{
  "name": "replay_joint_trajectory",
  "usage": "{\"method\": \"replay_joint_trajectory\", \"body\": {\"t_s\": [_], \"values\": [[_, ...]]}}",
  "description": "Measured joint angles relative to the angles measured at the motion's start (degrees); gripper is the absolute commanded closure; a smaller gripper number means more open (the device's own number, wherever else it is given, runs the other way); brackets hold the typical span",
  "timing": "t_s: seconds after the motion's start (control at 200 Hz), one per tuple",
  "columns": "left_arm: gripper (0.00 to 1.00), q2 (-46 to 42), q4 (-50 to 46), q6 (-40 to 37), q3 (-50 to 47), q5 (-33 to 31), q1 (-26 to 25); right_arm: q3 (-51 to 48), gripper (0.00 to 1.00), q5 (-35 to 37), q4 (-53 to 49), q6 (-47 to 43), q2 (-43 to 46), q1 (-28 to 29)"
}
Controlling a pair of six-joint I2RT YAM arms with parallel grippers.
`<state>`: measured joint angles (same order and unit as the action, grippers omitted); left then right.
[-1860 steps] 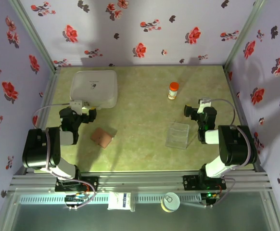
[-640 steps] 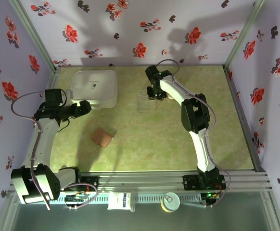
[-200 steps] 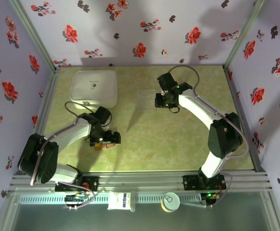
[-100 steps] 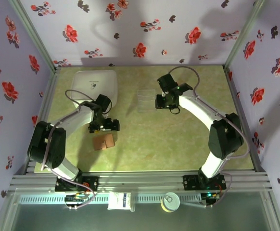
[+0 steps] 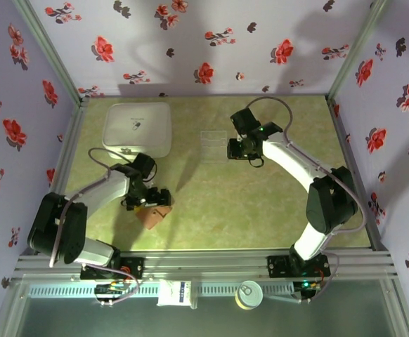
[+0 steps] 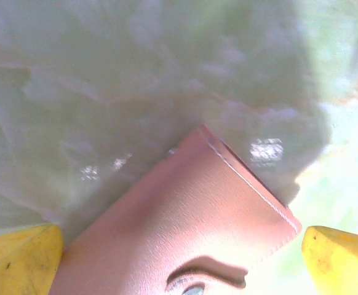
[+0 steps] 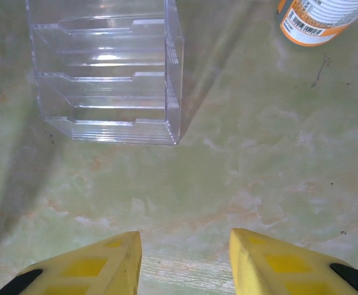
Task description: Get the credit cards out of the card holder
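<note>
The left pincer point(image 5: 150, 198) has dropped back over the card holder point(image 5: 154, 215), having hovered a little farther back a moment ago. Its wrist view shows the left pincer point(image 6: 179, 255) spread wide, one yellow finger on each side of the card holder point(image 6: 191, 221), with nothing pinched. The holder lies folded shut on the worktop point(image 5: 211, 203), tan side up, and no credit cards are showing. I judge the task barely begun, since the holder must be opened first.

Farther right, the clear plastic tray point(image 5: 213, 145) stands free at mid-worktop. The right pincer point(image 5: 237, 149) sits just beside it. Its wrist view shows the right pincer point(image 7: 185, 255) parted over bare worktop, gripping nothing. The tray point(image 7: 105, 67) is ahead of it and an orange-banded bottle point(image 7: 314, 18) is off to the side.

In the earliest frame the tray lay near the front right. It now rests farther back and more central, while the card holder has scarcely shifted.
</note>
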<state>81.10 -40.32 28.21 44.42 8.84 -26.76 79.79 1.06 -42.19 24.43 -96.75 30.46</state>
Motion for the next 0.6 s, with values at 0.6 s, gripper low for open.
{"method": "replay_joint_trajectory", "body": {"t_s": [0.6], "values": [[0.11,3.9,-1.8,8.3,0.1,-7.6,-12.8,-0.9,0.56,0.0,-0.1,0.0,0.0,0.6]]}}
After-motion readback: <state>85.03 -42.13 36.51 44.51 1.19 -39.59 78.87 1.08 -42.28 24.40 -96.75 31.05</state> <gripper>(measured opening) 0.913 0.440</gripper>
